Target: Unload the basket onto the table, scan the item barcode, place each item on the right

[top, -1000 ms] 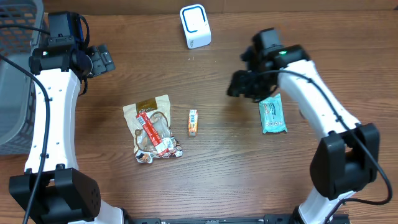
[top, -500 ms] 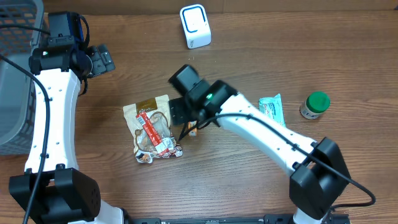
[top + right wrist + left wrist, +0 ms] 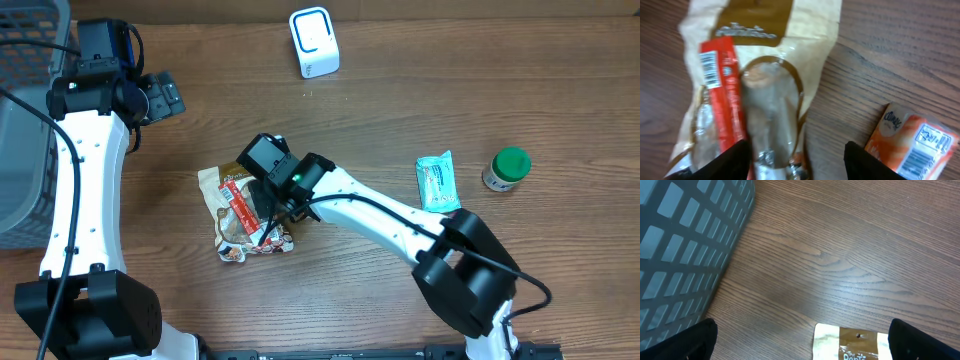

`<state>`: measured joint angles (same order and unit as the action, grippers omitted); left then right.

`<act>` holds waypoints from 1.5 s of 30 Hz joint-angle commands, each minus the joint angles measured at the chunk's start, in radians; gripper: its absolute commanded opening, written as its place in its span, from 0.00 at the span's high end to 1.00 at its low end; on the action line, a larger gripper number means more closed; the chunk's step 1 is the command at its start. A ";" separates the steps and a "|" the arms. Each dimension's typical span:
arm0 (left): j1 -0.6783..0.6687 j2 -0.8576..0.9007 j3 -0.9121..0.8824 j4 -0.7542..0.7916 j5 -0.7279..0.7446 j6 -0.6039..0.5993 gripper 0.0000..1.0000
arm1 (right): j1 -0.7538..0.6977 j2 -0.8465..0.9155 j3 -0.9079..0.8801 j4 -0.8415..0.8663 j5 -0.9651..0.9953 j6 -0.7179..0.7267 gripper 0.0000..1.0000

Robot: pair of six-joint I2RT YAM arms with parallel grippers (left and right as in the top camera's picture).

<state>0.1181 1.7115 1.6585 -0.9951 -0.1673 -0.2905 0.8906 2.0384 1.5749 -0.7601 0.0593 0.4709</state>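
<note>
The wooden table (image 3: 400, 110) and the grey basket (image 3: 25, 120) beside the left arm look as they did a second ago. The left gripper (image 3: 802, 337) has not moved and hangs wide open with nothing between its fingers, the basket just beside it.

The big change is the right arm. A second ago it was over the tissue pack (image 3: 437, 183); now it has swung across, and the right gripper (image 3: 795, 150) hovers over the snack pouch (image 3: 222, 225). Its fingers are spread apart and grip nothing. The pouch lies directly beneath them, its red strip with a barcode (image 3: 710, 67) facing up.

The white scanner (image 3: 314, 42) stands well beyond this gripper. The tissue pack and green-capped bottle (image 3: 507, 168), now uncovered, sit well to the right of it. The small orange packet (image 3: 912, 145) lies just beside the gripper's outer finger, unmoved.
</note>
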 commanded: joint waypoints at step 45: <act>0.000 -0.011 0.014 0.002 0.004 -0.021 0.00 | -0.156 0.001 -0.004 -0.150 0.055 0.083 0.49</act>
<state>0.1181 1.7115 1.6585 -0.9951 -0.1673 -0.2905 0.6781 2.0399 1.5719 -0.9199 -0.0055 0.5301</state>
